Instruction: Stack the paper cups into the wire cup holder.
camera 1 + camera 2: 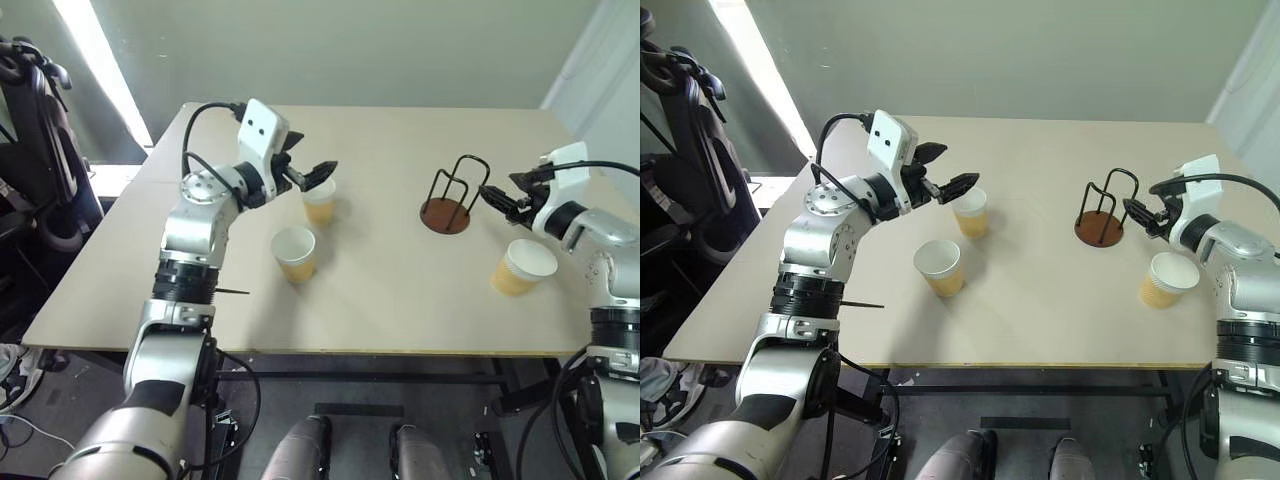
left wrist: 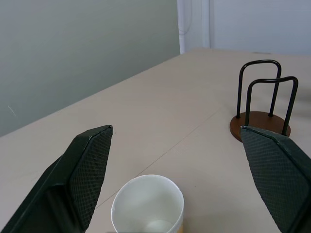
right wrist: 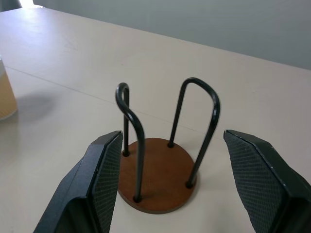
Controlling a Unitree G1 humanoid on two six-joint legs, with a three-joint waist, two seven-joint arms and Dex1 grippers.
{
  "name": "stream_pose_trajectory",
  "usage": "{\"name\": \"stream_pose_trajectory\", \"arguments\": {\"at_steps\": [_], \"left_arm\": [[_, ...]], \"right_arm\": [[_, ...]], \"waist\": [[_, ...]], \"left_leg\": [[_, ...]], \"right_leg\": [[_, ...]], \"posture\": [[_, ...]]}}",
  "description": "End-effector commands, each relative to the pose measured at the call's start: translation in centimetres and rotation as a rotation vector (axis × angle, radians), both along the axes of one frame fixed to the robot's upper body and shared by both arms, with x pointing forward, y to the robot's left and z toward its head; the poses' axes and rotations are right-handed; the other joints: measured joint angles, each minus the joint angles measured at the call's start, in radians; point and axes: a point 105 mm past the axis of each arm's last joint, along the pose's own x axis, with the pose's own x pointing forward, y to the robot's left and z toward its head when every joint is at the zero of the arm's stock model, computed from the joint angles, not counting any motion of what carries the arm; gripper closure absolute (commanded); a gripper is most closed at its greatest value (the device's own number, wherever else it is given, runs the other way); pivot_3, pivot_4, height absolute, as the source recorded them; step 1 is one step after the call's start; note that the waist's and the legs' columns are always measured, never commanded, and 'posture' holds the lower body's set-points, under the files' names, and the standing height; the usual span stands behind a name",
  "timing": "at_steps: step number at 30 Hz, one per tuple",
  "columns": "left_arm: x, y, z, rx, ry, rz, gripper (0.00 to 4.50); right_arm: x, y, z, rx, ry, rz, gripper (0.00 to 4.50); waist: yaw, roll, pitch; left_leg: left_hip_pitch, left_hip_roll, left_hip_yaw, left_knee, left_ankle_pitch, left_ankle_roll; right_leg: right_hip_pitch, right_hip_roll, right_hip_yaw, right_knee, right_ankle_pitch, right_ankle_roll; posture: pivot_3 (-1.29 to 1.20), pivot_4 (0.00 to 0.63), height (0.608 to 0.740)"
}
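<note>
Three tan paper cups stand upright on the table: one (image 1: 320,201) left of centre, one (image 1: 294,252) nearer the front edge, and one (image 1: 522,266) at the right. My left gripper (image 1: 312,160) hovers open well above and short of the first cup (image 2: 148,206), whose white inside shows between the fingers (image 2: 90,165). The wire cup holder (image 1: 455,195), black loops on a brown disc, stands empty right of centre. My right gripper (image 1: 500,198) is open beside it, its fingers (image 3: 104,170) pointing toward the holder (image 3: 160,165), apart from the wires.
The wooden table (image 1: 400,310) ends close in front of the near cups. A black chair (image 1: 35,150) stands off the table's left side. A grey wall (image 1: 350,50) rises behind the far edge.
</note>
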Motion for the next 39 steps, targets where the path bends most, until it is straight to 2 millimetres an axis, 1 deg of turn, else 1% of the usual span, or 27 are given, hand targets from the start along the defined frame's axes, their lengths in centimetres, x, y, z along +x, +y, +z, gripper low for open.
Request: {"name": "stream_pose_trajectory", "arguments": {"at_steps": [1,15,20,25,31,39], "left_arm": [[-0.6,0.0,1.3,-0.014,-0.049,0.002,0.00],[-0.4,0.6,1.0,-0.015,-0.054,0.034,0.00],[-0.3,0.3,0.9,-0.020,-0.052,0.018,0.00],[-0.1,-0.1,1.0,-0.015,-0.056,0.006,0.00],[-0.2,0.1,1.0,-0.013,-0.060,0.004,0.00],[-0.2,0.0,1.1,-0.014,-0.062,0.004,0.00]], "right_arm": [[0.0,0.4,1.2,-0.014,-0.043,0.023,1.18],[-0.1,0.0,1.5,-0.054,-0.031,0.047,1.18],[-0.6,-0.3,1.8,-0.060,-0.030,0.046,1.18],[-0.9,-0.8,1.5,-0.068,-0.016,0.029,1.18],[-0.8,-0.6,1.4,-0.065,-0.010,0.036,1.18],[0.1,0.1,1.2,-0.078,0.002,0.045,1.18]], "waist": [[0.000,0.000,0.000],[0.000,0.000,0.000],[0.000,0.000,0.000],[0.000,0.000,0.000],[0.000,0.000,0.000],[-0.001,0.000,0.000]], "left_leg": [[0.000,0.000,0.000,0.000,0.000,0.000],[0.000,0.000,0.000,0.000,0.000,0.000],[0.000,0.000,0.000,0.000,0.000,0.000],[0.000,0.000,0.000,0.000,0.000,0.000],[0.000,0.000,0.000,0.000,0.000,0.000],[0.000,0.000,0.000,0.000,0.000,0.000]], "right_leg": [[0.000,0.000,0.000,0.000,0.000,0.000],[0.000,0.000,0.000,0.000,0.000,0.000],[0.000,0.000,0.000,0.000,0.000,0.000],[0.000,0.000,0.000,0.000,0.000,0.000],[0.000,0.000,0.000,0.000,0.000,0.000],[0.000,0.000,0.000,0.000,0.000,0.000]], "posture": [[0.00,0.150,0.740],[0.00,0.150,0.740],[0.00,0.150,0.740],[0.00,0.150,0.740],[0.00,0.150,0.740],[0.00,0.150,0.740]]}}
